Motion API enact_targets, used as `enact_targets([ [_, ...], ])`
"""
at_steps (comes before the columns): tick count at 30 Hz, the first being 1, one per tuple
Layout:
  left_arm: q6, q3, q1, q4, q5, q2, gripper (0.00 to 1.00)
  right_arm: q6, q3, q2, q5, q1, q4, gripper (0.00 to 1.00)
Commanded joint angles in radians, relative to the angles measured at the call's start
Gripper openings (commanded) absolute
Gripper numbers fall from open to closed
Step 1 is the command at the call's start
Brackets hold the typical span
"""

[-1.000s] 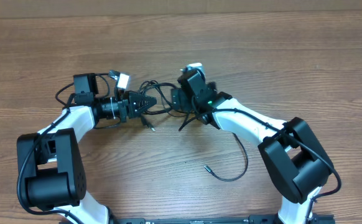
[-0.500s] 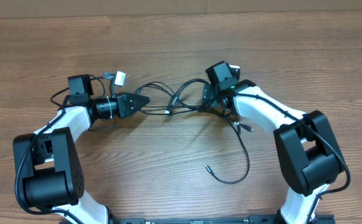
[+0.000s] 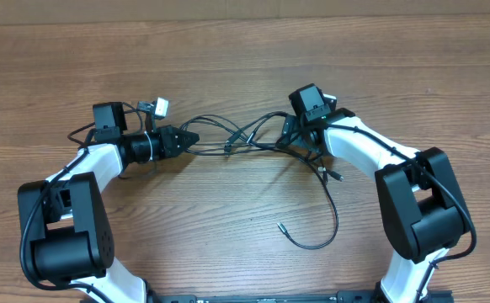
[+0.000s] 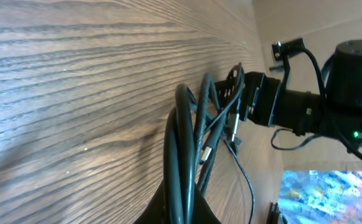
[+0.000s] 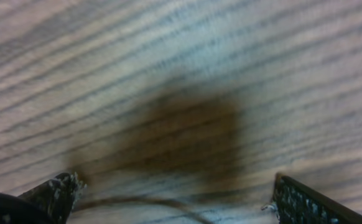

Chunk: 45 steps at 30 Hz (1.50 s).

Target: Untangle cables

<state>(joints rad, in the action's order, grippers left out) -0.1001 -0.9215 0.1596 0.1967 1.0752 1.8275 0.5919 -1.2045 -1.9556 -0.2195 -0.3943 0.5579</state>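
Observation:
Several thin black cables (image 3: 237,136) stretch in a loose tangle across the wooden table (image 3: 245,59) between my two grippers. My left gripper (image 3: 191,137) is shut on their left end. In the left wrist view the strands (image 4: 186,137) curve in loops toward the right arm's gripper (image 4: 252,99). My right gripper (image 3: 290,137) stands open over the tangle's right end. In the right wrist view its fingers (image 5: 61,190) stand wide apart, and one blurred strand (image 5: 143,202) crosses low between them. One cable (image 3: 334,210) trails down to a plug end (image 3: 280,225).
A small camera sits just above the left wrist. Thicker black cords (image 3: 85,130) loop around the left arm. A silver-tipped plug (image 3: 336,175) lies under the right forearm. Both arm bases stand at the table's near edge.
My right arm has swung to the right, away from the left gripper. The bunched cables have been drawn out into a longer line. The left gripper has shifted slightly left, still shut.

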Motion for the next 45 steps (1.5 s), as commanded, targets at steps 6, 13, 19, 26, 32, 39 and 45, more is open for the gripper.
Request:
enact_targets([
  [6,-0.051,0.007,0.046,0.020,-0.143,0.003,0.04,0.175,0.027,-0.007,-0.081,0.060,-0.021,1.00],
  [13,-0.051,0.007,0.046,0.020,-0.143,0.003,0.04,0.175,0.027,-0.007,-0.082,0.070,-0.024,1.00],
  [19,-0.055,0.007,0.046,0.020,-0.143,0.003,0.04,0.169,0.027,-0.010,-0.082,0.081,-0.013,1.00],
  [26,-0.055,0.007,0.046,0.020,-0.143,0.003,0.04,0.167,0.027,-0.012,-0.082,0.097,-0.056,1.00],
  [32,-0.055,0.007,0.046,0.020,-0.143,0.003,0.04,0.162,0.027,-0.017,-0.028,0.110,-0.061,1.00],
  [39,-0.055,0.007,0.043,0.019,-0.144,0.003,0.04,0.159,0.027,-0.053,0.028,0.108,-0.002,1.00],
  [45,-0.055,0.007,0.043,0.019,-0.184,0.003,0.14,0.081,0.027,-0.061,0.188,0.108,-0.010,1.00],
])
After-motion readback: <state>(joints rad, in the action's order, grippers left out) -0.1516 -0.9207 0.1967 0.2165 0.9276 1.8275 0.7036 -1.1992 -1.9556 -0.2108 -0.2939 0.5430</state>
